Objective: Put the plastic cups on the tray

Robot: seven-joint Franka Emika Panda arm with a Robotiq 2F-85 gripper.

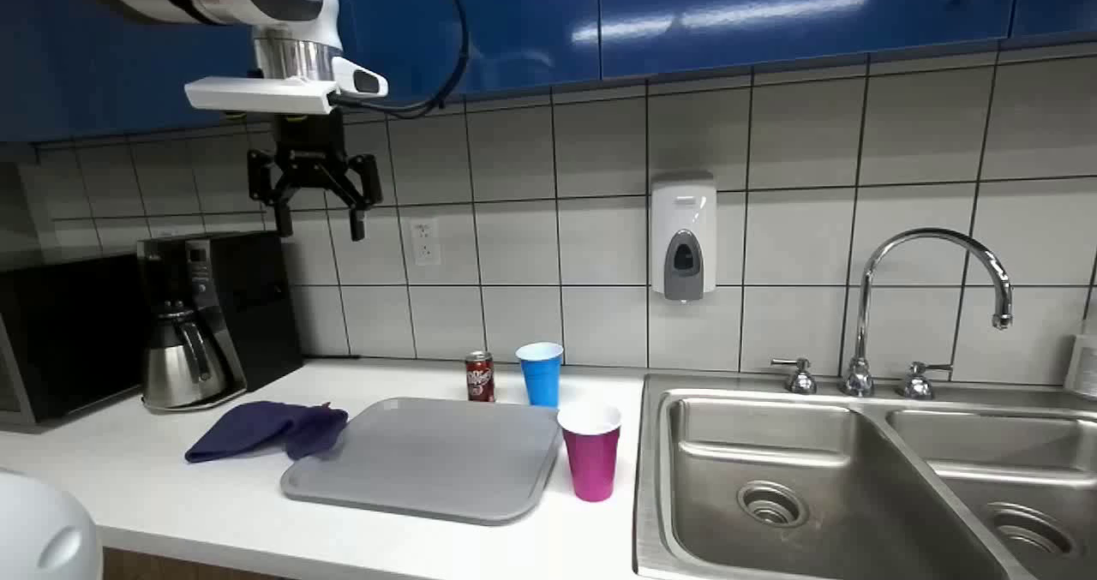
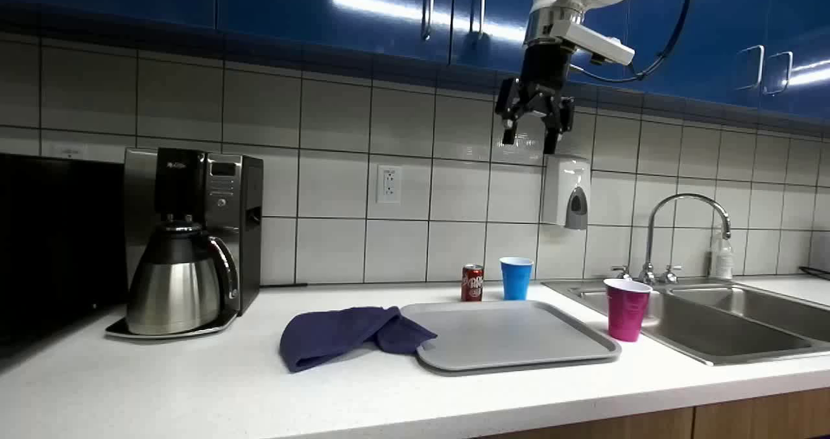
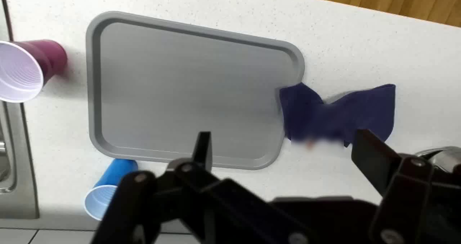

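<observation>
A blue plastic cup stands upright on the counter behind the grey tray's sink-side end, in both exterior views (image 1: 542,381) (image 2: 516,281); it shows partly in the wrist view (image 3: 117,172), cut by the gripper. A magenta plastic cup stands upright between tray and sink, in both exterior views (image 1: 591,462) (image 2: 626,313) and the wrist view (image 3: 54,54). The tray (image 1: 428,464) lies flat and bears no cup; it also shows in the other pictures (image 2: 519,338) (image 3: 191,92). My gripper (image 1: 320,223) (image 2: 530,139) (image 3: 283,134) is open and empty, high above the counter.
A dark blue cloth (image 1: 266,430) overlaps the tray's edge. A soda can (image 1: 480,378) stands beside the blue cup. A coffee maker (image 2: 175,290) stands at the far end. The steel sink (image 1: 656,477) borders the magenta cup. A soap dispenser (image 1: 683,237) hangs on the wall below blue cabinets.
</observation>
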